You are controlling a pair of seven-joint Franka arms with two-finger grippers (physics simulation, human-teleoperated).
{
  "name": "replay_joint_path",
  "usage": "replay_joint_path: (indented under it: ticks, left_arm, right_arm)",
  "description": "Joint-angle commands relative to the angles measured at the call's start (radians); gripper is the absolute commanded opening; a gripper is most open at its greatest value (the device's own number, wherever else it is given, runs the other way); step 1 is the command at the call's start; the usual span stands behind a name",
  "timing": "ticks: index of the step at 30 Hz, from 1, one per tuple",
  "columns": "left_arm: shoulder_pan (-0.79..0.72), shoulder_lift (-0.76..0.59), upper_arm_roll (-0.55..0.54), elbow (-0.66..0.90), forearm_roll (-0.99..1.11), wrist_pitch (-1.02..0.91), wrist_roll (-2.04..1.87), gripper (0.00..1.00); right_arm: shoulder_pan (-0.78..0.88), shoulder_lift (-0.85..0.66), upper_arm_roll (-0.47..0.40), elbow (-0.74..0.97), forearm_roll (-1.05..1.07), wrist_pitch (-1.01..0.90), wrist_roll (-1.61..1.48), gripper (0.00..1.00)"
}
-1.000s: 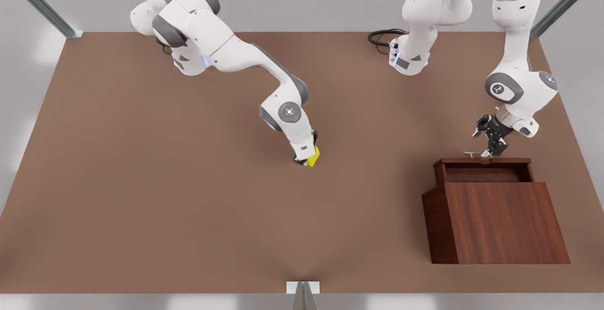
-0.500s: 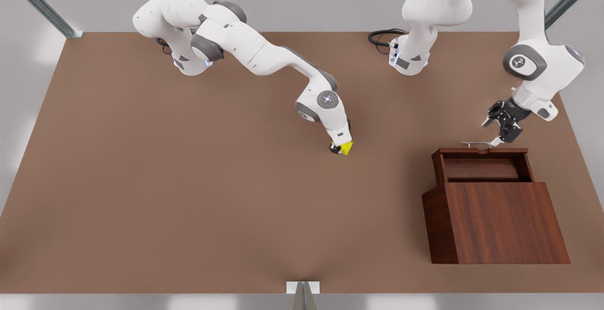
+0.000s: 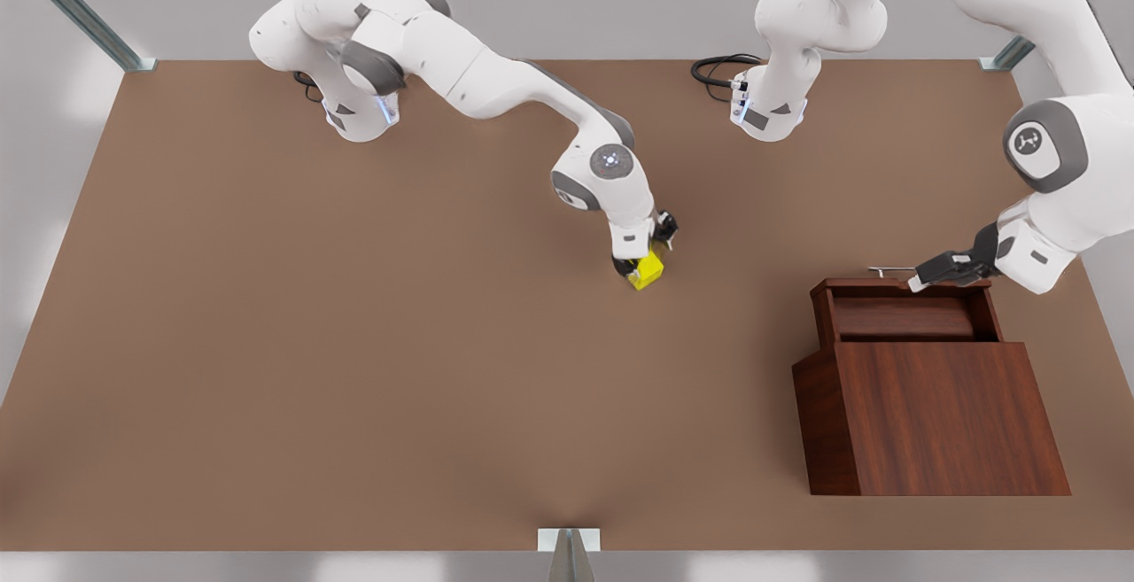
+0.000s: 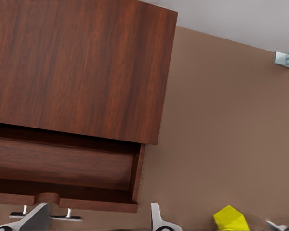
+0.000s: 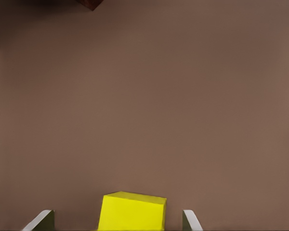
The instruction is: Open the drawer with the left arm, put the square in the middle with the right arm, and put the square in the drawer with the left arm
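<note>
Judging from how things lie, you have the drawer (image 3: 904, 307) pulled out of its cabinet (image 3: 930, 418), so the first step reads as done. The square (image 3: 648, 270) sits on the middle (image 3: 532, 343) of the tabletop, at about 9 o'clock of the drawer and well apart from it. Your right gripper (image 3: 640, 265) stands over it, wrist bent steeply down, fingers (image 5: 44, 220) spread with a gap to each side of the cube, gripping nothing. Your left gripper (image 3: 930, 274) lies near level by the drawer's silver handle (image 3: 889, 270), fingers (image 4: 159, 222) parted and empty. The transfer into the drawer remains.
</note>
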Motion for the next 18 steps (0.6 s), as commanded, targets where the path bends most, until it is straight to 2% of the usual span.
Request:
replay_joint_path:
  ticks: [1, 2, 4, 5, 6, 8, 11, 12, 13, 14, 15, 18]
  left_arm:
    - [-0.010, 0.010, 0.000, 0.026, 0.029, -0.007, 0.014, 1.00]
    - [-0.036, 0.029, 0.000, 0.057, 0.030, -0.017, 0.026, 1.00]
    - [-0.084, 0.102, -0.031, 0.201, 0.039, -0.136, 0.068, 1.00]
    - [-0.089, 0.105, -0.094, 0.204, 0.101, -0.139, 0.068, 1.00]
    - [-0.122, 0.121, -0.144, 0.207, 0.110, -0.137, 0.054, 1.00]
    - [-0.208, 0.133, -0.182, 0.207, 0.096, -0.139, 0.039, 1.00]
    - [-0.216, 0.154, -0.373, 0.196, 0.101, -0.140, 0.034, 1.00]
    - [-0.224, 0.171, -0.407, 0.195, 0.110, -0.140, 0.040, 1.00]
    - [-0.247, 0.185, -0.411, 0.192, 0.109, -0.148, 0.094, 1.00]
    - [-0.264, 0.205, -0.411, 0.189, 0.110, -0.143, 0.097, 1.00]
    - [-0.308, 0.217, -0.411, 0.173, 0.154, -0.097, 0.100, 1.00]
    - [-0.395, 0.211, -0.410, 0.045, 0.233, 0.068, 0.125, 1.00]
  right_arm:
    - [-0.008, -0.041, 0.000, -0.034, 0.018, 0.000, -0.001, 1.00]
    - [-0.034, -0.117, -0.002, -0.100, 0.022, 0.000, -0.004, 1.00]
    - [-0.208, -0.424, -0.003, -0.427, 0.022, -0.003, -0.009, 1.00]
    - [-0.288, -0.526, -0.006, -0.487, 0.020, -0.075, -0.010, 1.00]
    - [-0.426, -0.608, -0.005, -0.487, 0.019, -0.300, -0.059, 1.00]
    - [-0.674, -0.671, -0.003, -0.481, 0.020, -0.482, -0.225, 1.00]
    - [-0.875, -0.714, -0.002, -0.457, -0.001, -0.660, -0.234, 1.00]
    - [-0.929, -0.720, -0.005, -0.397, -0.003, -0.744, -0.361, 1.00]
    - [-0.924, -0.721, -0.047, -0.335, -0.003, -0.841, -0.435, 1.00]
    - [-0.865, -0.731, -0.144, -0.331, -0.003, -0.861, -0.440, 1.00]
    - [-0.843, -0.723, -0.176, -0.308, -0.001, -0.870, -0.438, 1.00]
    - [-0.842, -0.703, -0.166, -0.279, 0.012, -0.887, -0.434, 1.00]
